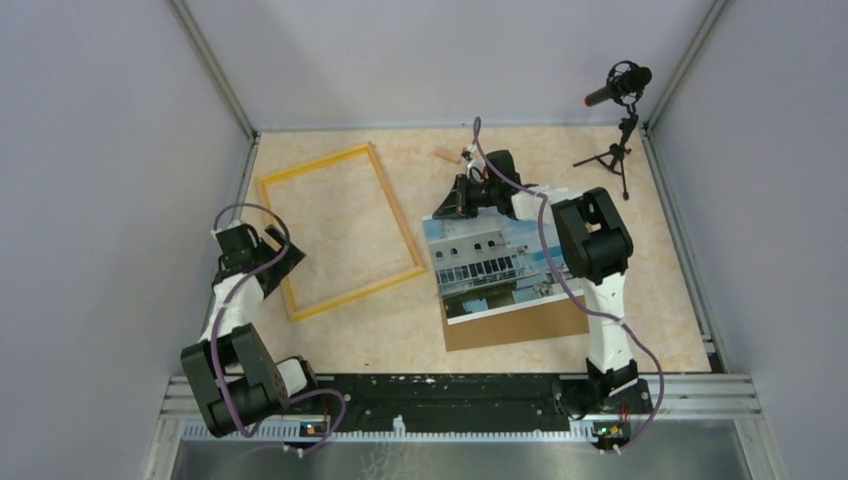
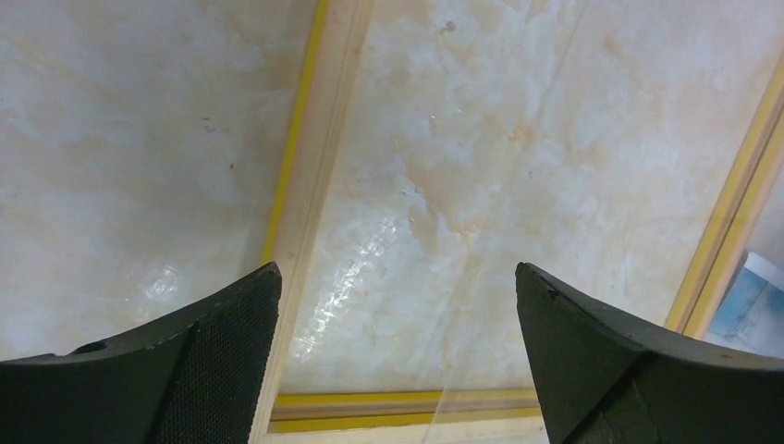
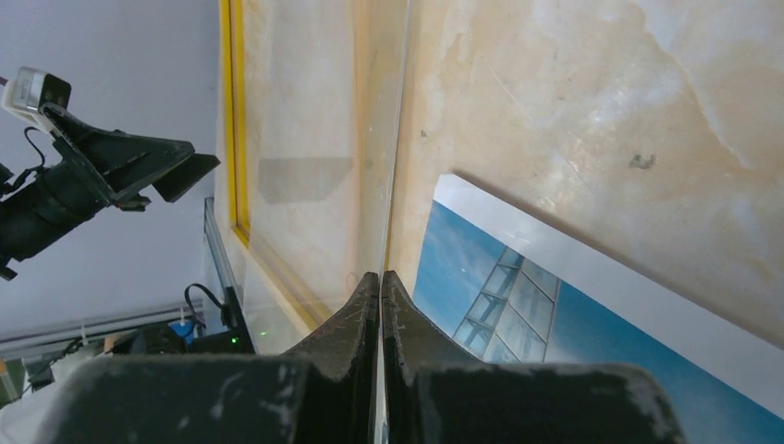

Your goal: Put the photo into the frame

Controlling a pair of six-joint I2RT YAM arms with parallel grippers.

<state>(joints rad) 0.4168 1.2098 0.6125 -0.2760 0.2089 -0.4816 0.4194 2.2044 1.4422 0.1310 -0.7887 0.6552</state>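
Photo (image 1: pixel 490 265) lies flat, face up, on a brown backing board (image 1: pixel 515 325) on the right half of the table (image 1: pixel 400 335). It sits just beside the frame (image 1: pixel 317 165) but is not in it yet. Frame is flat on the left half, opening empty, bare table showing through.

Right gripper (image 1: pixel 445 208) is at the photo's far left corner, jaws pinched together. The right wrist view shows them closed on what looks like a thin clear sheet (image 3: pixel 314 139) standing on edge, with the frame's yellow rail visible through it. This is probably the cover pane, lifted so the photo can go underneath. It isn't visible from the top camera, so I can't be sure.

Left gripper (image 1: pixel 280 250) hovers over the middle of the frame's left rail, jaws spread wide, holding nothing. The wrist view shows one finger (image 2: pixel 222 351) above the wooden rail. It is likely there to brace the frame or receive something.

Judgement: task is early, photo untouched.
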